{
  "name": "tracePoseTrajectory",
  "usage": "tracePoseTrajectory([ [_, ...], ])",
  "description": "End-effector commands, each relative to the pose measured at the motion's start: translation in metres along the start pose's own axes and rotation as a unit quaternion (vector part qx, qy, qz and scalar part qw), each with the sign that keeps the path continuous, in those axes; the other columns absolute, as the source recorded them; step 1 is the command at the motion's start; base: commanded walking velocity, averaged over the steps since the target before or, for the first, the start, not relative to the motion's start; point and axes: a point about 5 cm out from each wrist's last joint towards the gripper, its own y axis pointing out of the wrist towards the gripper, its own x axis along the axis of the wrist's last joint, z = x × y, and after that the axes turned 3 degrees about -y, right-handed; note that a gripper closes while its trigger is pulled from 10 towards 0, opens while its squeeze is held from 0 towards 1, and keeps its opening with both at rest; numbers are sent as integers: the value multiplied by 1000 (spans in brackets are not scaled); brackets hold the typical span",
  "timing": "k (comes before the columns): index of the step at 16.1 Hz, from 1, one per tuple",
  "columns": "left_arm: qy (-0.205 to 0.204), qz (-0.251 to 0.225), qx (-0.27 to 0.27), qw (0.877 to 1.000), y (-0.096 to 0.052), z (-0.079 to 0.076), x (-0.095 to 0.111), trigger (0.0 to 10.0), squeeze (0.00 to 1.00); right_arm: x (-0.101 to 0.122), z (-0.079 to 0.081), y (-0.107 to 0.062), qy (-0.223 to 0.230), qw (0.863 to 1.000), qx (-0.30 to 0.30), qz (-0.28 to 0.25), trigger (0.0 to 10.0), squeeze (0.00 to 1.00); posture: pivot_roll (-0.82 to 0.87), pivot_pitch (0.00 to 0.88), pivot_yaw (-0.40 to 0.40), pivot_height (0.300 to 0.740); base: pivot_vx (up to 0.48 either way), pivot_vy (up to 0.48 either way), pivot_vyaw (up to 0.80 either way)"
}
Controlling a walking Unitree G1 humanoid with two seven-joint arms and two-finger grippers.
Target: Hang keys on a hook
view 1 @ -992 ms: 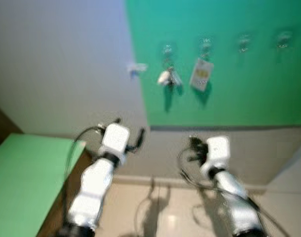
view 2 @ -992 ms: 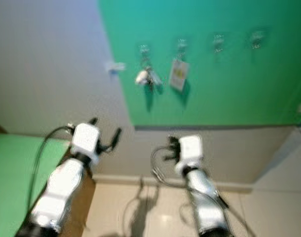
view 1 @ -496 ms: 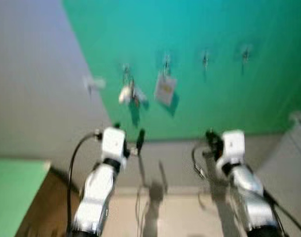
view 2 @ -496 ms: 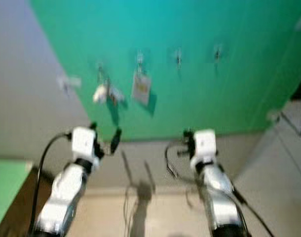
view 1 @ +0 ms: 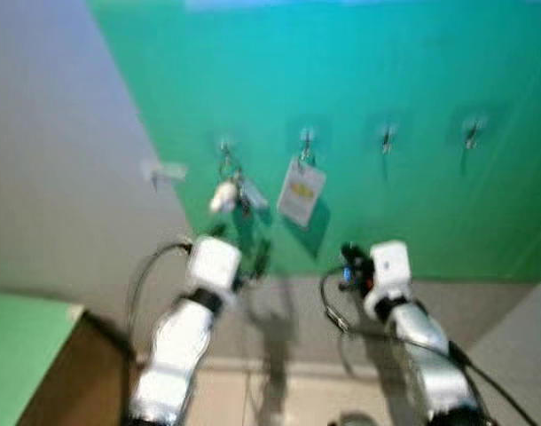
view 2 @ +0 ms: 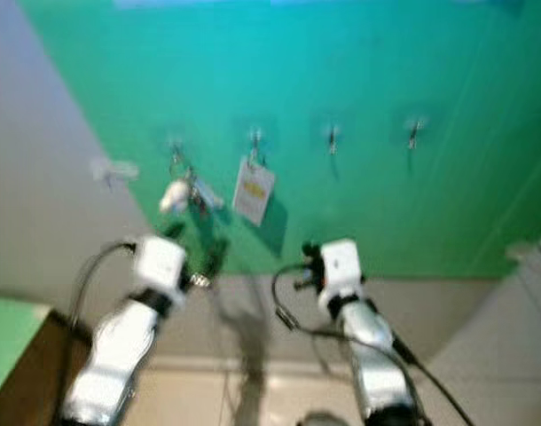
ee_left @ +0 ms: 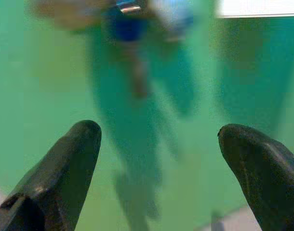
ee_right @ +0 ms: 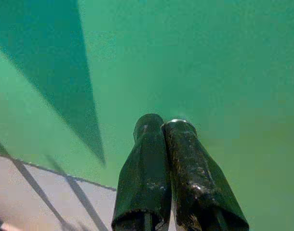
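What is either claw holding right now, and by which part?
Nothing that can be seen. The left claw is open and empty, just below the keys hanging on a hook. The right claw is shut, with nothing visible between its fingers.

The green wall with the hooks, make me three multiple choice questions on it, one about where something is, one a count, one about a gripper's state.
1. Where does the white tag hang?
A. second hook from the left
B. far right hook
C. on the floor

2. How many hooks on the green wall hang bare?
A. none
B. two
C. four

3. How do the left gripper fingers stand?
A. shut
B. spread apart
C. clamped on a tag

Answers: 1 A, it hangs beside the keys on the first hook. 2 B, the two right-hand hooks carry nothing. 3 B, the left wrist view shows wall between them.
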Motion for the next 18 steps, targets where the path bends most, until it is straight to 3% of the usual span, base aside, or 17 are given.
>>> tracePoseTrajectory([
  [1, 15, 3, 11, 1000, -4, 12, 1, 10000, 0, 4, 0, 1, 3, 1000, -6, -6, 10000, 0, -214, 3, 106, 740, 0, 0, 0],
  [6, 18, 23, -55, 998, -17, -1, -5, 10000, 0, 8, -15, -9, -7, 1000, 8, -4, 10000, 0, -217, 5, 101, 740, 0, 0, 0],
  [10, 41, -17, -107, 993, -12, -8, 23, 10000, 0, 47, -34, -14, -27, 997, 55, -40, 10000, 0, -220, 36, 101, 740, 0, 0, 0],
  [15, 41, -30, -101, 994, 0, -3, 34, 10000, 0, 108, -44, 16, -27, 993, 33, -114, 10000, 0, -216, 50, 106, 740, 0, 0, 0],
  [18, 40, -28, -99, 994, -2, -4, 35, 10000, 0, 127, -47, 19, -28, 991, 44, -125, 10000, 0, -203, 56, 102, 740, 0, 0, 0],
])
